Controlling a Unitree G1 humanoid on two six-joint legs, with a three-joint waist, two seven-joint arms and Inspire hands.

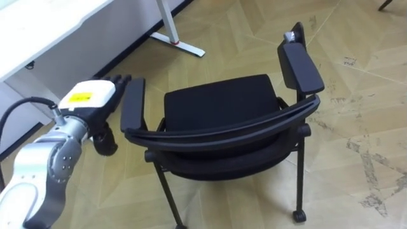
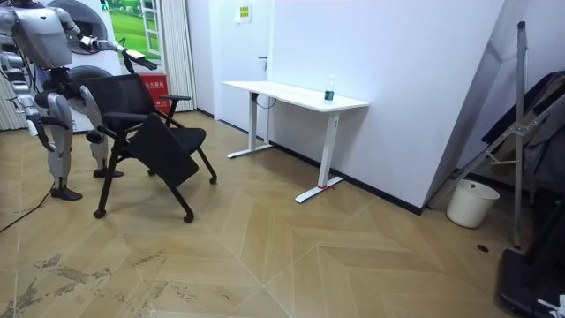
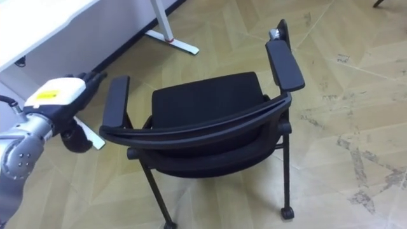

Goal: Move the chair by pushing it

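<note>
Chair (image 1: 219, 102): black, on castors, standing on the wood floor (image 1: 362, 95) directly in front of the robot. The backrest (image 1: 222, 130) is the part nearest the robot and the seat faces away. Its armrests run fore-and-aft, away from the robot, which I judge to be the push line. The white tabletop (image 1: 38, 25) lies off to the chair's left, well apart.

Left armrest (image 1: 132, 102): the left hand (image 1: 89, 98) sits just outside it, at its front end. The fingers (image 1: 124, 81) are straight and held together, pointing forward along the armrest's outer side, holding nothing. Touching or just short of touching: cannot tell from either eye view. The thumb hangs below, clear of the frame.

Key relation: the chair lies to the right of these fingers, so the hand is beside the armrest, not behind the backrest. Judgement: a forward push from here would slide past. The hand needs to come back and inward onto the armrest's end or the backrest rim.

Right armrest (image 1: 302, 63): nothing on it. The right hand (image 2: 33, 129) hangs low at the robot's side in the room view, well away. The left hand is clearly the nearer.
</note>
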